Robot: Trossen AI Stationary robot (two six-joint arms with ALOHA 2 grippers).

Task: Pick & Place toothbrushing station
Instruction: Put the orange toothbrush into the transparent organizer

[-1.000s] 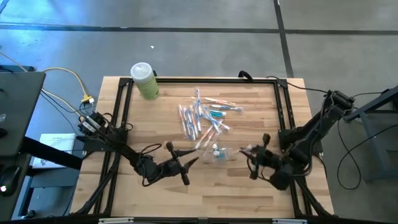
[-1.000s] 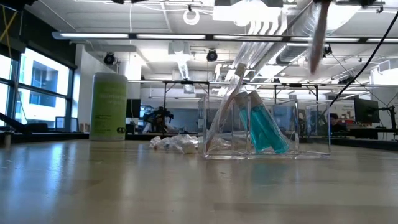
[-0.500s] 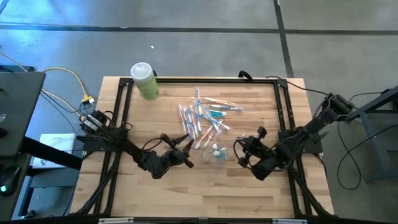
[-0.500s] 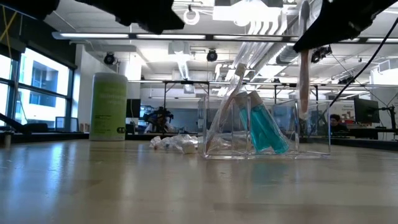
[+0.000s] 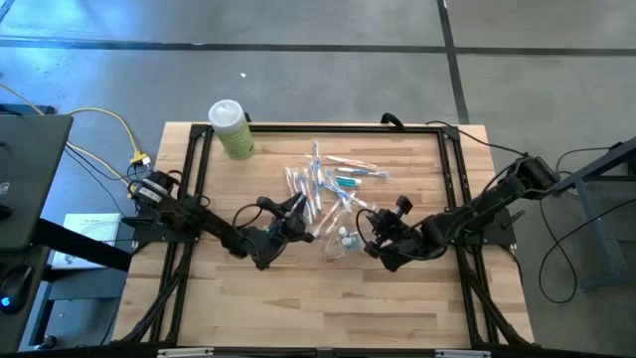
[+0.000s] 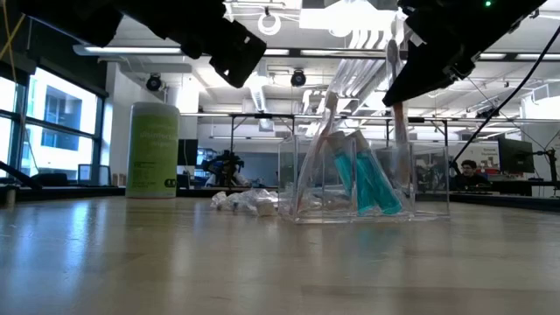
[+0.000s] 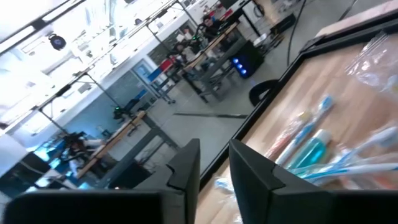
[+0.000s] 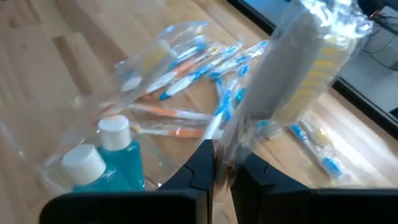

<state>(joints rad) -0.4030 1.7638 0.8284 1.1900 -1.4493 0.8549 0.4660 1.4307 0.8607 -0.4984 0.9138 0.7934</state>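
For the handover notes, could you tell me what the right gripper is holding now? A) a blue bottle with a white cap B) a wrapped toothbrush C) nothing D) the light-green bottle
B: the right gripper is shut on a wrapped toothbrush, its lower end in the clear holder.

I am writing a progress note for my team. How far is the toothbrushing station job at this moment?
Done: the clear holder already contains two teal bottles and a wrapped toothbrush. In hand: the right gripper is shut on another wrapped toothbrush, its lower end in the holder. Left: many wrapped toothbrushes lie on the table; the left gripper is near them, holding nothing visible.
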